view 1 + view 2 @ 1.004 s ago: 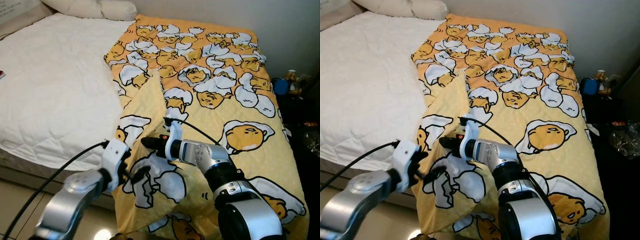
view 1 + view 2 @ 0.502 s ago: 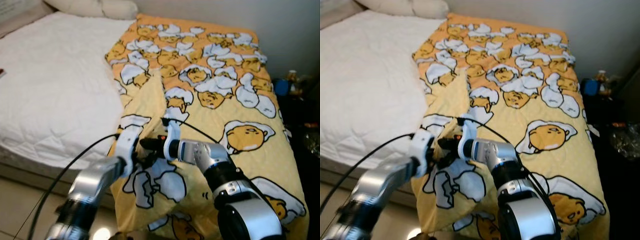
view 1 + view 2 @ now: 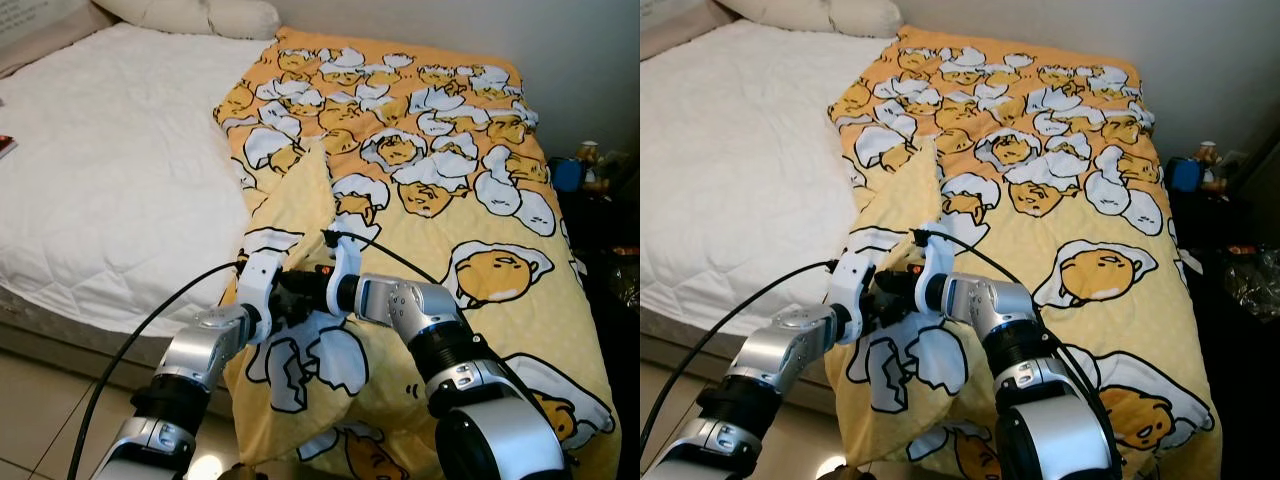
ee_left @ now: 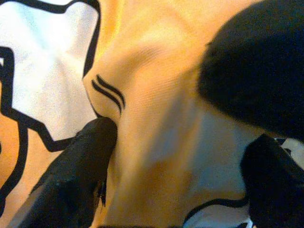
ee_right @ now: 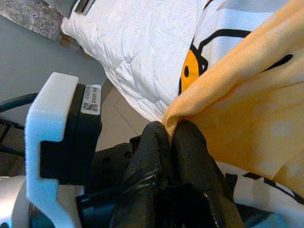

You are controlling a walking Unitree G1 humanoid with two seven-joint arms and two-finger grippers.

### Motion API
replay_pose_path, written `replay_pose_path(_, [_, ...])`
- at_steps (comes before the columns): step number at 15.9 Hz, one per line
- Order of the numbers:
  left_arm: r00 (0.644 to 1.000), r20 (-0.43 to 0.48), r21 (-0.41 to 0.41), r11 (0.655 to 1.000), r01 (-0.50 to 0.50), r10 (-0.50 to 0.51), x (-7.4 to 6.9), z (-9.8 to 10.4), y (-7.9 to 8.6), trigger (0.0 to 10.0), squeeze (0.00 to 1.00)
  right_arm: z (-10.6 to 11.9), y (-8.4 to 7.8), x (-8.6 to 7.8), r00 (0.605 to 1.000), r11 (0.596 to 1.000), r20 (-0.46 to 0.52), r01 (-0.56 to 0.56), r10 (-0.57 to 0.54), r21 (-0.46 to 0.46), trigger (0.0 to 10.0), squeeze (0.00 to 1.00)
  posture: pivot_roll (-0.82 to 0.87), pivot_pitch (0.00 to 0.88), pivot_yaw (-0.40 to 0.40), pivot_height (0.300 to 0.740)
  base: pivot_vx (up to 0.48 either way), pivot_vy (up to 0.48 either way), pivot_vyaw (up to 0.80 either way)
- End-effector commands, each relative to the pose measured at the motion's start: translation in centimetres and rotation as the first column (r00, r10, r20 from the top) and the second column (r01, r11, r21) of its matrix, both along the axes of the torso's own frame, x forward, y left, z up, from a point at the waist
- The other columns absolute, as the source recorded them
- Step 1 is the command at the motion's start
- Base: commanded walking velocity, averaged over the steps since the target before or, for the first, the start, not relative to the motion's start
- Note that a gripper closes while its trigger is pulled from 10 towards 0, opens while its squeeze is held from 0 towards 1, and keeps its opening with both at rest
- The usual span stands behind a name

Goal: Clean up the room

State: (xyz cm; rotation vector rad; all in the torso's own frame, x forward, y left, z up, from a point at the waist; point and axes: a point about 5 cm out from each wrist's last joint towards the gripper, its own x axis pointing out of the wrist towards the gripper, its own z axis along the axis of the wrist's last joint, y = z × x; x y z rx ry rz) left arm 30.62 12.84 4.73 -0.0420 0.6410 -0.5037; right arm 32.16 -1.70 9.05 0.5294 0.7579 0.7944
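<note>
Right wrist view shows the right gripper (image 5: 171, 137) clenched on a pinched fold of the yellow egg-print cotton blanket (image 3: 450, 210). From the head camera, that blanket covers the bed's right half, beside the white quilted mattress cover (image 3: 110, 190) at nine o'clock. The left gripper (image 4: 180, 171) has its fingers spread around a blanket ridge, just beside the right gripper.
</note>
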Motion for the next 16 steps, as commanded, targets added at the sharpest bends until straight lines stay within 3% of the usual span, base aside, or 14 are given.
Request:
replay_pose_path(1, [1.000,0.019,-0.005,1.000,-0.002,0.002,0.5,0.3,0.1,0.0,0.00,0.8,3.1,-1.1,0.999,0.996,-0.005,-0.047,0.047,0.081,0.0,0.00,-0.12,0.000,-0.007,0.740,0.000,0.000,0.00])
replay_pose_path(9, [0.998,-0.031,-0.026,0.998,-0.054,0.053,0.5,-0.3,0.5,0.0,0.00,0.4,2.8,-1.4,0.999,0.997,-0.004,-0.044,0.044,0.067,0.0,0.00,-0.12,0.000,-0.001,0.740,0.000,0.000,0.00])
replay_pose_path(11, [0.999,-0.033,-0.022,0.999,-0.025,0.024,0.4,-0.4,0.4,0.0,0.00,0.4,2.8,-1.4,0.999,0.997,0.002,-0.041,0.041,0.062,0.0,0.00,-0.12,0.000,0.003,0.740,0.000,0.000,0.00])
replay_pose_path(12, [1.000,-0.007,-0.032,0.999,0.005,-0.006,0.3,-0.2,0.4,0.0,0.00,0.3,2.7,-1.4,0.999,0.998,0.009,-0.043,0.042,0.047,3.0,0.00,-0.12,0.000,0.005,0.740,0.000,0.000,0.00])
replay_pose_path(13, [1.000,-0.003,-0.037,0.999,0.007,-0.007,0.2,-0.2,0.4,0.0,0.00,0.2,2.7,-1.4,0.999,0.998,0.011,-0.045,0.044,0.041,3.0,0.00,-0.12,0.000,0.005,0.740,0.000,0.000,0.00])
replay_pose_path(14, [1.000,0.000,-0.043,0.999,0.001,-0.001,0.2,-0.2,0.6,0.0,0.00,0.1,2.7,-1.5,0.998,0.998,0.015,-0.056,0.056,0.032,10.0,0.00,-0.12,0.000,0.005,0.740,0.000,0.000,0.00])
replay_pose_path(15, [1.000,0.003,-0.045,0.999,-0.002,0.002,0.1,-0.1,0.9,0.0,0.00,0.1,2.7,-1.6,0.998,0.998,0.016,-0.060,0.059,0.037,10.0,0.00,-0.11,0.000,0.005,0.740,0.000,0.000,0.00])
replay_pose_path(16, [1.000,0.012,-0.049,0.999,-0.007,0.008,0.1,0.0,1.2,0.0,0.00,0.1,2.6,-1.6,0.998,0.997,0.024,-0.060,0.059,0.038,10.0,1.00,-0.11,0.000,0.008,0.740,0.000,0.000,0.00])
